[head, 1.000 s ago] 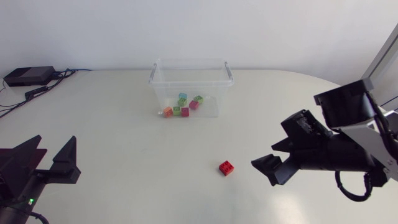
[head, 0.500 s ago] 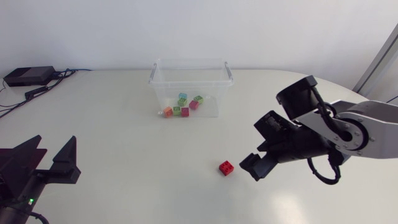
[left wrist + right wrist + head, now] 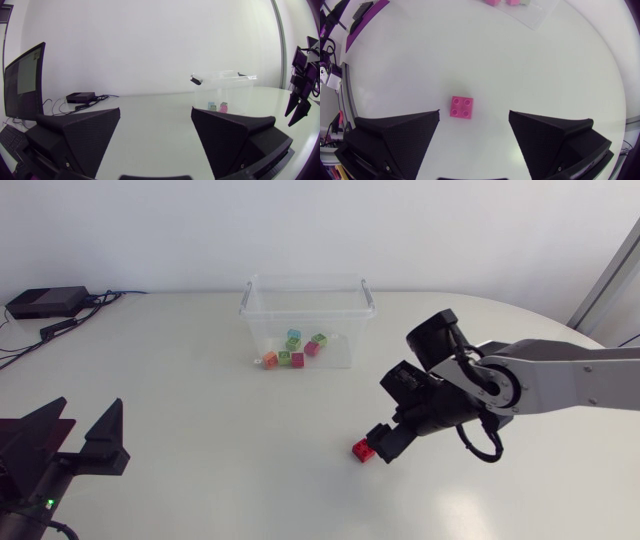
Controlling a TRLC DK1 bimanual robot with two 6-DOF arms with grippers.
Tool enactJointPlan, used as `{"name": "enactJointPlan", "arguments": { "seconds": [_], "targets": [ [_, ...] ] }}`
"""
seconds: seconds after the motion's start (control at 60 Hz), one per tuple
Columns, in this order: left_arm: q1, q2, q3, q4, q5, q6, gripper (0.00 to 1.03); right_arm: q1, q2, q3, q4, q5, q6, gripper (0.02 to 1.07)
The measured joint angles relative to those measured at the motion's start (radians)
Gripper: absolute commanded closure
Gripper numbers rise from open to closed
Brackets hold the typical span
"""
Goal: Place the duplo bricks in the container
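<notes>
Head, container: a clear tub with 2 handles, standing at the far middle of the bench.
Head, sorted bricks: 7 small ones in orange, green, pink and teal, lying on the container's floor.
Head, red brick: alone on the bench, well in front of the container.
Head, right claw: low over the bench, just beside the red brick, with its fingers spread.
Head, left claw: at the near left of the bench, well apart from every brick, fingers wide and holding nothing.
Head, black box: at the far left corner, with cables running from it.
Left wrist, left claw: the 2 wedges stand far apart with only bare bench between them. The container is well ahead, with bricks visible through its wall.
Right wrist, right claw: wide open and facing down at a slant. The red brick lies on the bench, 4 studs up, in the gap between the 2 fingers and touching neither. A corner of the container shows far ahead.
</notes>
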Motion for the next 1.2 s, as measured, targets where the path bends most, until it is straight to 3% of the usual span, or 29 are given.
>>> {"name": "enactJointPlan", "arguments": {
  "seconds": [1.2],
  "targets": [
    [0.000,0.000,0.000,0.000,0.000,0.000,0.04,0.053,0.222,0.077,0.015,0.004,0.049,0.07]
  ]
}}
